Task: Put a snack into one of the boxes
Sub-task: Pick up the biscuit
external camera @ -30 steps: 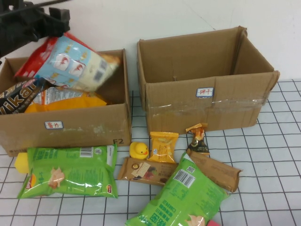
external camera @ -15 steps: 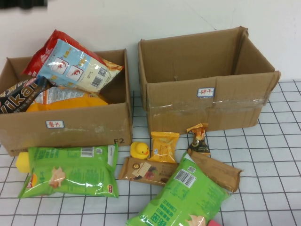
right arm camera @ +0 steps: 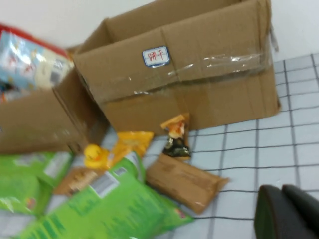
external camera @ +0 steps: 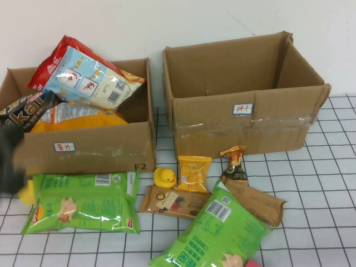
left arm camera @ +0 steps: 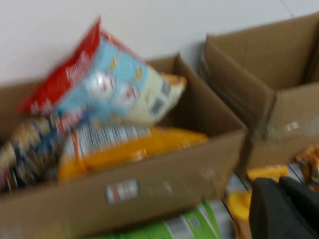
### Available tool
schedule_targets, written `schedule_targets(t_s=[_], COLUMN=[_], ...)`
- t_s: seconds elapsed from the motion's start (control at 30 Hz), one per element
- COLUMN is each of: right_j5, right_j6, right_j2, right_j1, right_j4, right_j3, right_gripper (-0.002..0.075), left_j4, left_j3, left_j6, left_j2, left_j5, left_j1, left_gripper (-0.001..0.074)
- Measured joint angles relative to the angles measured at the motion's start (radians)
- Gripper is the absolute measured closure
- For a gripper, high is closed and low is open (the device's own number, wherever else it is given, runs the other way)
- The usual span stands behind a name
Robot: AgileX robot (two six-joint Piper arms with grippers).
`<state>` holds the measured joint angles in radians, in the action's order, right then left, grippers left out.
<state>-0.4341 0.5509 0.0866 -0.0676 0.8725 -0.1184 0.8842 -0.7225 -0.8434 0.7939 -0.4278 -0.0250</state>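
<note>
High view: left gripper (external camera: 10,161) has drawn back level, high in front of the left box (external camera: 100,147), fingers clenched empty; right gripper (right arm camera: 289,214) likewise clenched.

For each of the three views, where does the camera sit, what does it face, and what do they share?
High view: raised on the robot's side, angled down at both boxes; a dark blur at the left edge.
Left wrist view: faces the full left cardboard box; shut left gripper shows.
Right wrist view: faces the labelled right cardboard box; shut right gripper shows.
Shared: yellow rubber duck.
</note>
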Motion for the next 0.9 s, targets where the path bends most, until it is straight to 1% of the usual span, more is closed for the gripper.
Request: schedule_targets(t_s=[0.13,0.27,0.43,0.57,0.73,0.77,0.83,0.9], right_j5=[-0.033,-0.102,-0.195,-0.239,-0.246,-0.246,-0.246,-0.246], right_j6=[0.145,0.272,0.3,0.305,0.305,0.299,0.258,0.179], right_j2=[0.187,0.384,0.59,0.722,0.875,0.932,0.995,1.06], right_j1=[0.0,0.0,0.0,0.008,0.087,0.136,0.189,0.256], right_j4=[-0.076,-0.199,-0.237,-0.245,-0.264,-0.291,-0.342,-0.419], right_j3=[-0.124,-0.255,-0.416,-0.513,-0.65,-0.703,-0.756,-0.816], right_gripper=[0.0727,0.0727,0.0727,0.0727,0.0727,0.0727,0.0727,0.0727], left_j4=[0.03,0.037,0.04,0.04,0.04,0.04,0.04,0.04], left_j3=[0.183,0.304,0.392,0.426,0.458,0.464,0.464,0.466], left_j6=[0.017,0.058,0.067,0.067,0.069,0.072,0.073,0.073], left_j2=[-0.151,-0.297,-0.475,-0.56,-0.589,-0.59,-0.59,-0.59], left_j5=[0.027,0.082,0.164,0.184,0.183,0.181,0.181,0.178], left_j1=[0.0,0.0,0.0,0.0,0.0,0.0,0.0,0.0], left_gripper=[0.0735,0.0735,0.0735,0.0735,0.0736,0.0736,0.0735,0.0736])
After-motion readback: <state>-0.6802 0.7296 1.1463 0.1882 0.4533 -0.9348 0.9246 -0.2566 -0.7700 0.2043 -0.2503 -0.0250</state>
